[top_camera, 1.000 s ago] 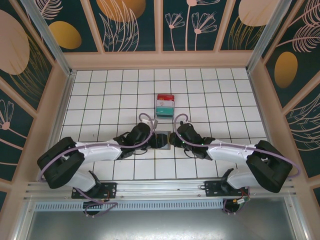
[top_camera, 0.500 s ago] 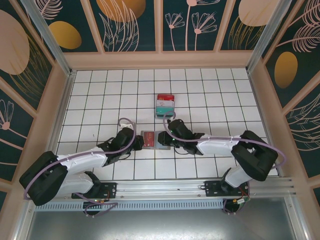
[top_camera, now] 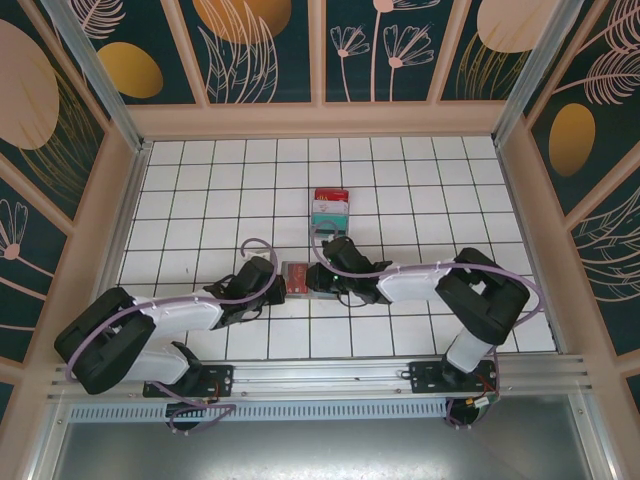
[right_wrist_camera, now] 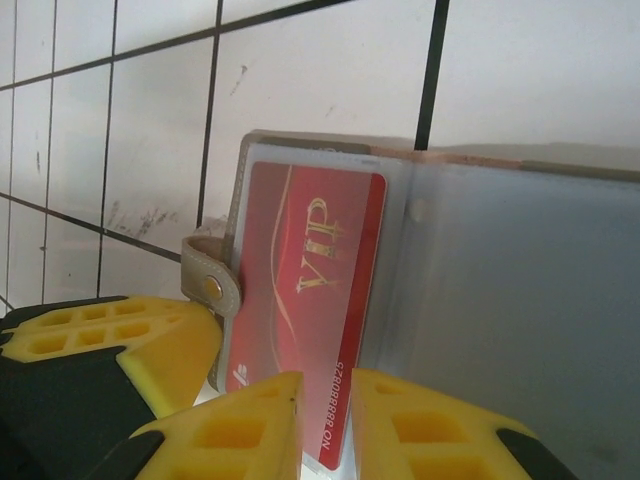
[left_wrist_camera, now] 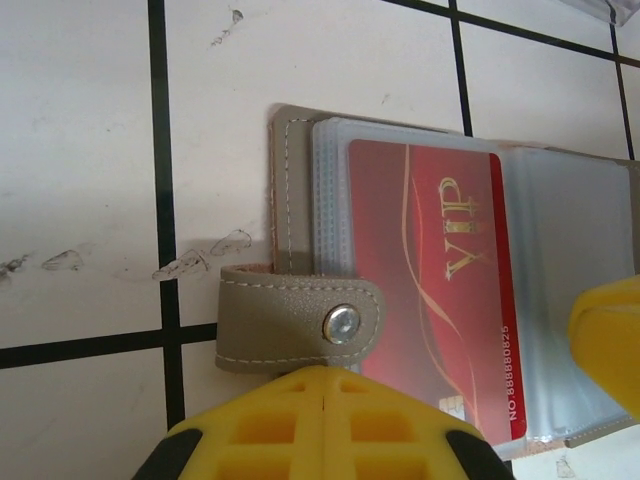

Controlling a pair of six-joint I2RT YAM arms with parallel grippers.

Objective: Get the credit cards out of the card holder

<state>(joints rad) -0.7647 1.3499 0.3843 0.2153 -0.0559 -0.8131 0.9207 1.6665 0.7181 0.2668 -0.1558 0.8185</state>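
Two halves of card holder (left_wrist_camera: 295,200) lie open (red card (left_wrist_camera: 440,290) showing). We note left gripper (left_wrist_camera: 455,350) nearly closed; right gripper (right_wrist_camera: 325,400): cannot tell.

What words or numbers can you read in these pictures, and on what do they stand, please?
"VIP": gold letters on the red card in the card holder.
"NO.88880825": white print along that card's edge.
The stack of cards farther back in the top view: print too small to read.
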